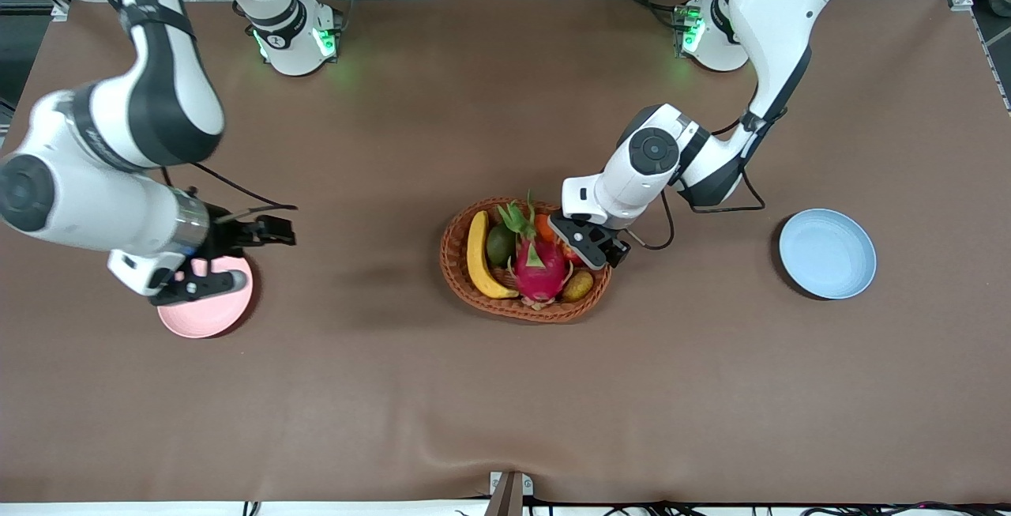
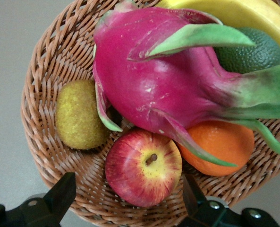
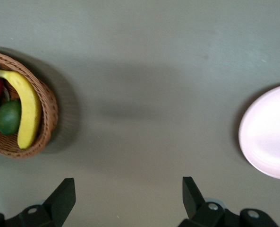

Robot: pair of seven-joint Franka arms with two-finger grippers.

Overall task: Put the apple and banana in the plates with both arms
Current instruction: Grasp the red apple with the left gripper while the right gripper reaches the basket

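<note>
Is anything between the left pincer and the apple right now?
Nothing visible. The left pincer is open over the basket, and in the left wrist view the apple lies uncovered between its fingers. The dragon fruit and orange lie close beside the apple; a kiwi lies close too.

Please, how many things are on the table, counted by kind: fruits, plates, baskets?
Fruits: 6, all in the basket: banana, apple, orange, dragon fruit, avocado, kiwi
Plates: 2: pink plate, blue plate
Baskets: 1: wicker basket
Total: 9
</note>
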